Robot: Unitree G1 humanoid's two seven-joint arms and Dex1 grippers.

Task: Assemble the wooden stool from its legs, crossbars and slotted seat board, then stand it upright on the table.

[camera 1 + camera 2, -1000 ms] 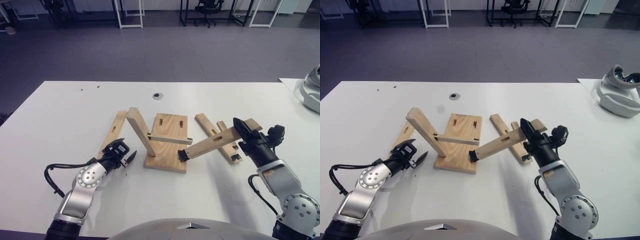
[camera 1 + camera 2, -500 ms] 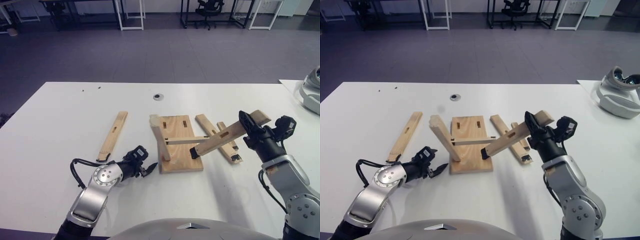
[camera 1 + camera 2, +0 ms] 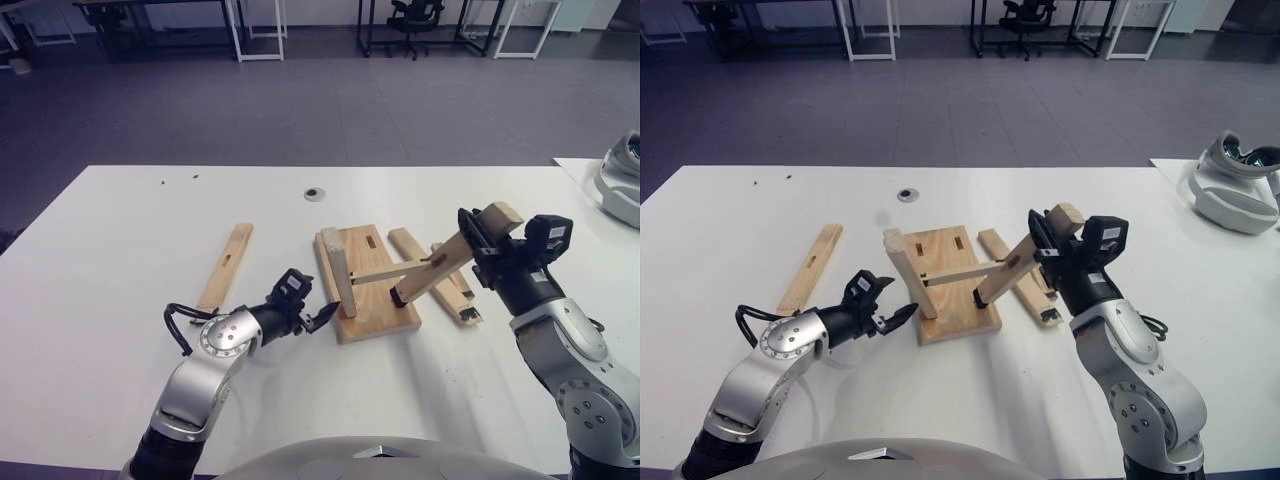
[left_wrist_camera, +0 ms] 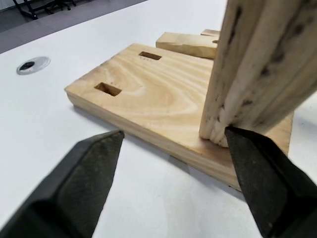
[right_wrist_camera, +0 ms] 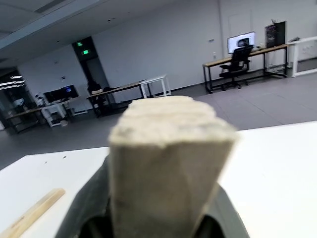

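The slotted seat board (image 3: pixel 372 252) lies flat mid-table. One leg (image 3: pixel 340 270) stands on its near left part, joined by a thin crossbar (image 3: pixel 385 272) to a second, tilted leg (image 3: pixel 440 268). My right gripper (image 3: pixel 481 243) is shut on the upper end of that tilted leg (image 5: pixel 171 163). Low at the board's near left corner, my left gripper (image 3: pixel 318 316) is open. In the left wrist view its fingers (image 4: pixel 84 183) spread wide in front of the board's edge (image 4: pixel 148 131) and the standing leg's base (image 4: pixel 247 89).
A loose leg (image 3: pixel 226 264) lies to the left of the board. Two more wooden pieces (image 3: pixel 412 248) lie to its right under the tilted leg. A cable grommet (image 3: pixel 316 194) sits behind, and a white headset (image 3: pixel 620 185) at the far right edge.
My left gripper moved right, up to the board's corner. The board with its legs turned and shifted right, the standing leg came more upright, and my right gripper raised its leg steeper.
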